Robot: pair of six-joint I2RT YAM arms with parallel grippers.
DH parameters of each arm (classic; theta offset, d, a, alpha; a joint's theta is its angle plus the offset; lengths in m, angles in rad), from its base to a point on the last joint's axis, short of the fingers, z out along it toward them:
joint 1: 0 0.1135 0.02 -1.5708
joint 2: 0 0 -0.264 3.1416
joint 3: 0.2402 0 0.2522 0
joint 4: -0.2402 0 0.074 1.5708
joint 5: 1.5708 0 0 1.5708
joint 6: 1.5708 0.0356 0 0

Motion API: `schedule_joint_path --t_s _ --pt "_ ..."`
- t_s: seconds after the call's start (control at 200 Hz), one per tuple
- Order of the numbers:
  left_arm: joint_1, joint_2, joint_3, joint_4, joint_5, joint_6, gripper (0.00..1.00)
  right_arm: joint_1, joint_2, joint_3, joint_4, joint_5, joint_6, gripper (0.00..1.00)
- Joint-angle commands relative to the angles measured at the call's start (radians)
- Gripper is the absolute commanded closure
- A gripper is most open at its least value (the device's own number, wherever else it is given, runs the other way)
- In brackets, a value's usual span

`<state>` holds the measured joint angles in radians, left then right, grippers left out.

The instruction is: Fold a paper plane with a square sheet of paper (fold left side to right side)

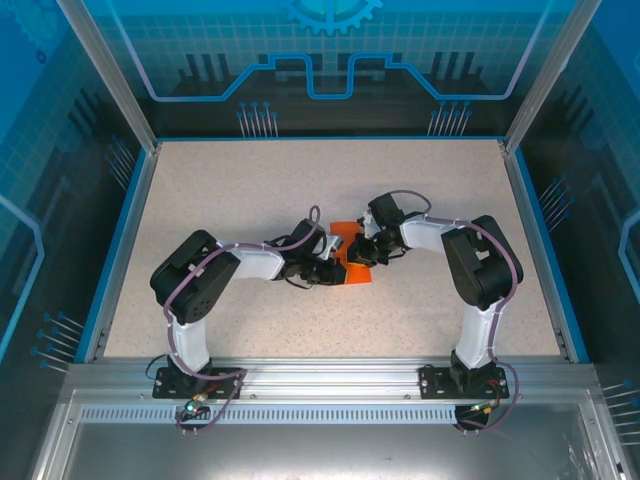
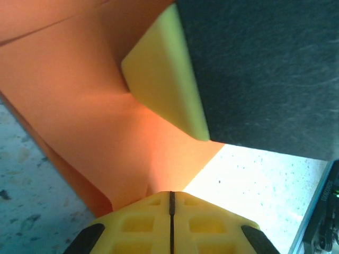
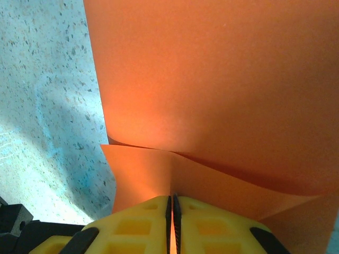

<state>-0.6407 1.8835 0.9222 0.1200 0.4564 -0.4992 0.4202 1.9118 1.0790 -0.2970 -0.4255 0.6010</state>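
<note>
We judge folding underway: left gripper (image 2: 170,200) and right gripper (image 3: 172,202) pinch the thin orange paper sheet (image 1: 352,272) mid speckled table (image 1: 250,180); next, align edges.

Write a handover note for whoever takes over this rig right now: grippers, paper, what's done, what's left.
Left gripper: shut, pinching the orange paper.
Right gripper: shut, pinching the same paper. One of its yellow pads sits close above the sheet in the left wrist view.
Paper: middle of the table, between the two grippers, bent over itself with one layer arching above another, not flat.
Done: both grips are on and a fold is under way.
Left: line up the edges, press the crease flat, then make the remaining folds. There is no pointed plane shape yet.
</note>
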Motion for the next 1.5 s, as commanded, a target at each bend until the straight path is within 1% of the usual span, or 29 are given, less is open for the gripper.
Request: schedule_joint_path --t_s 0.0,0.345,0.49,0.65,0.745,0.825,0.98,1.11,1.245,1.496 --pt "-0.003 0.009 0.025 -0.044 -0.033 0.004 0.93 0.002 0.02 -0.018 -0.044 0.011 -0.005 0.87" --pt "-0.002 0.002 0.018 -0.065 -0.067 0.003 0.93 0.0 0.02 -0.019 -0.047 0.014 -0.01 0.87" --pt "0.002 -0.003 0.002 -0.068 -0.07 0.0 0.96 -0.004 0.011 -0.027 -0.031 0.0 -0.02 0.87" --pt "0.016 0.003 -0.015 -0.042 -0.025 -0.009 1.0 -0.02 -0.032 -0.071 0.08 -0.092 -0.023 0.87" --pt "0.028 0.032 -0.013 -0.024 0.032 -0.011 1.0 -0.024 -0.064 -0.091 0.119 -0.113 -0.032 0.88" --pt "0.037 0.05 -0.011 -0.012 0.054 -0.02 1.0 -0.024 -0.086 -0.106 0.141 -0.134 -0.037 0.88" --pt "0.051 0.06 -0.02 0.005 0.064 -0.032 1.0 -0.015 -0.102 -0.137 0.173 -0.154 -0.023 0.88" --pt "0.051 0.067 -0.014 0.001 0.067 -0.032 1.0 -0.002 -0.08 -0.137 0.193 -0.166 -0.014 0.88" --pt "0.052 0.069 -0.012 -0.004 0.065 -0.032 1.0 0.006 -0.054 -0.119 0.191 -0.154 -0.011 0.88" --pt "0.054 0.077 -0.005 -0.024 0.057 -0.032 1.0 0.011 -0.013 -0.086 0.115 -0.075 -0.057 0.89"
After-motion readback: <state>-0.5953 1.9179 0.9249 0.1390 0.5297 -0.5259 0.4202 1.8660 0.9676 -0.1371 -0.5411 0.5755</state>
